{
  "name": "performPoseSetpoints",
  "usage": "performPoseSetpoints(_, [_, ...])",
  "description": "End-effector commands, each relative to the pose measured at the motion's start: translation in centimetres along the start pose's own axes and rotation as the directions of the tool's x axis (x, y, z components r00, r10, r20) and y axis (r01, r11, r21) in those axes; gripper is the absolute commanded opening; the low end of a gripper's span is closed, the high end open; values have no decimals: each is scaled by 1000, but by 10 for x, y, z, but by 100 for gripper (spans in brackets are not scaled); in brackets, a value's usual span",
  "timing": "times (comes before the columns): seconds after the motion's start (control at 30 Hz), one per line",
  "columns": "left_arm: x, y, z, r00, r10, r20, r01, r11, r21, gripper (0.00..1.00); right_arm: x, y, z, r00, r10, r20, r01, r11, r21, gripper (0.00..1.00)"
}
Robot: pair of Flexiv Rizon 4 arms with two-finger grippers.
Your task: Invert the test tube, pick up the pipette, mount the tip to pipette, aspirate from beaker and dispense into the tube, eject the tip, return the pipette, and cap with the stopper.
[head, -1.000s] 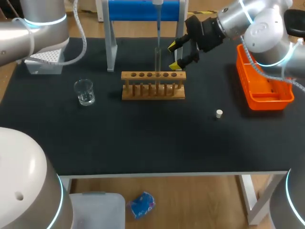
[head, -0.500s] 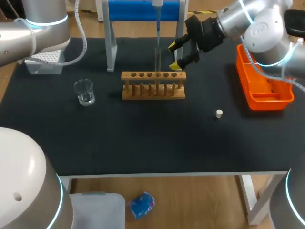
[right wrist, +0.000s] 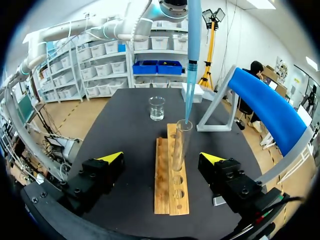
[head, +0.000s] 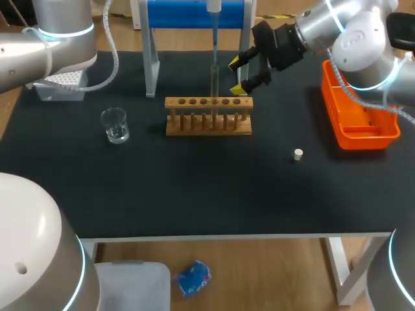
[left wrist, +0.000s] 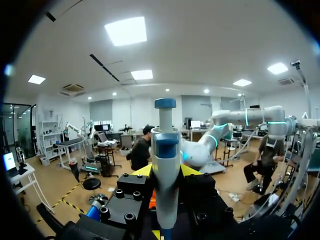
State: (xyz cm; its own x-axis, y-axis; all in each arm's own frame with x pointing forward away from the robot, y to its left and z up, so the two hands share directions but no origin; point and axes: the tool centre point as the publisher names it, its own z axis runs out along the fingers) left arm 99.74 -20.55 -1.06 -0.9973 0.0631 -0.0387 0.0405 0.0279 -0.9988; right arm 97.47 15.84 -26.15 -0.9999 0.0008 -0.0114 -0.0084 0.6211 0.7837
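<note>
Left gripper (left wrist: 166, 171) is clamped on the pipette (left wrist: 165, 185), fingers tight on both sides of its body. Pipette hangs vertical above the rack (head: 208, 115), by the blue stand (head: 194, 13). Its blue tip (right wrist: 190, 85) points straight down with the end right at the mouth of the test tube (right wrist: 180, 145); can't tell if it's actually inside the rim. Tube stands upright, mouth up, in one of the rack's middle holes. Right gripper (head: 238, 76) sits just behind the rack on its right side, at tube height. Its jaws are wide apart and nothing is between them in contact. From the right wrist camera, the yellow tips sit one on each side of the rack, clear of the tube. Beaker (head: 115, 125) is left of the rack, well apart, with some clear liquid in it. Stopper (head: 297, 154) lies loose on the black table (head: 194, 194), right of and nearer than the rack. Orange basket (head: 358, 133) at the right edge, white tip box (head: 61, 83) at far left.
</note>
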Motion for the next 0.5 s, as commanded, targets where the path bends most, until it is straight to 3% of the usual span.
performPoseSetpoints(0.03, [-3, 3, -2, 1000, 1, -7, -1, 1000, 3, 0, 0, 0, 0, 1000, 0, -2, 0, 1000, 2, 100])
performPoseSetpoints(0.5, [-4, 9, -3, 1000, -4, -1, 4, 1000, 5, 0, 0, 0, 0, 1000, 0, -2, 0, 1000, 2, 100])
